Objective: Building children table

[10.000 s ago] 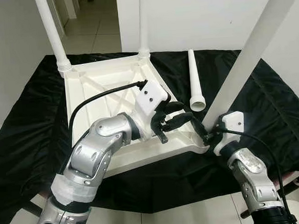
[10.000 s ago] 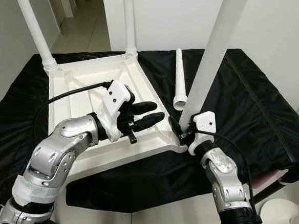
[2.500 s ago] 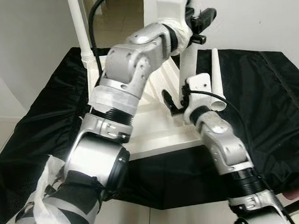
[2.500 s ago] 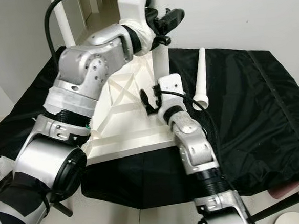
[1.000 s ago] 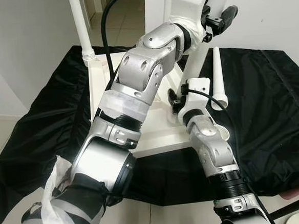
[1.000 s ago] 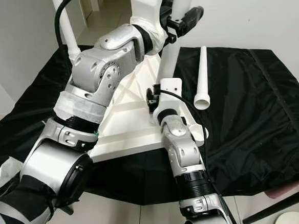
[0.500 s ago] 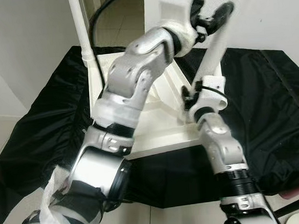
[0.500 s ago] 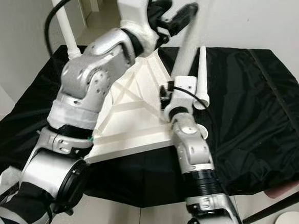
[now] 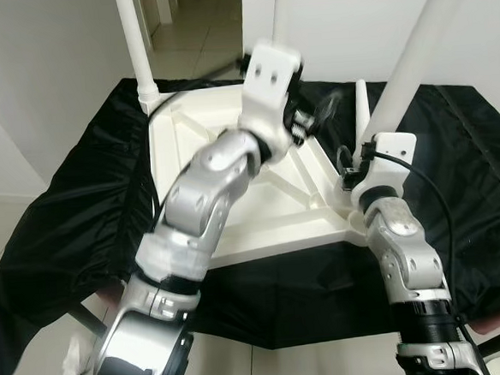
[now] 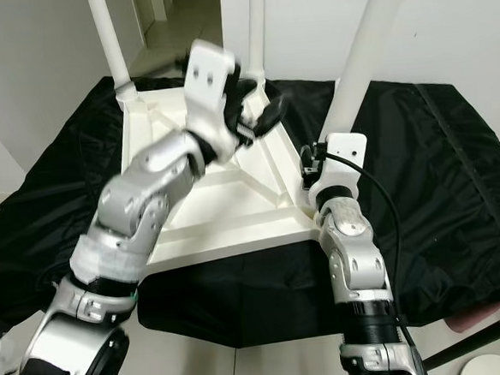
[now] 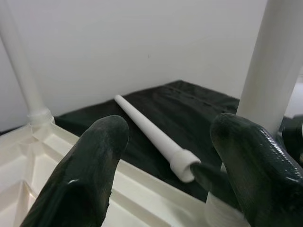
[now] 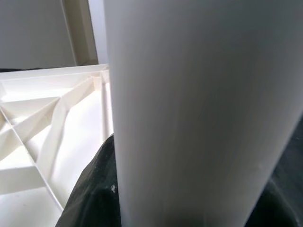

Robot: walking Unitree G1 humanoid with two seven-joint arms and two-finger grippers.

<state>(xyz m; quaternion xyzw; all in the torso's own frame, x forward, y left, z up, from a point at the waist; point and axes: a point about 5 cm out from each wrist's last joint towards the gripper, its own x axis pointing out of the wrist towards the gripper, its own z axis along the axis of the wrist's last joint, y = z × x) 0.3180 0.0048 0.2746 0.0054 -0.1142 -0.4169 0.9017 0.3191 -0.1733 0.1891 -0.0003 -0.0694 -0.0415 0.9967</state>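
My right gripper (image 10: 310, 168) clamps the stiff, light, slick leg (image 10: 362, 47) near its base; my left gripper (image 11: 165, 156) is open, with the loose leg (image 9: 360, 111) at one o'clock.

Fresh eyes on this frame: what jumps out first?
An upside-down white table top lies on a black sheet with white legs standing up from its corners. The right hand sits at the base of the near-right leg, its wrist view pressed close against that leg. The left hand, fingers spread and holding nothing, hovers over the table top, and one loose leg lies on the sheet beyond it.
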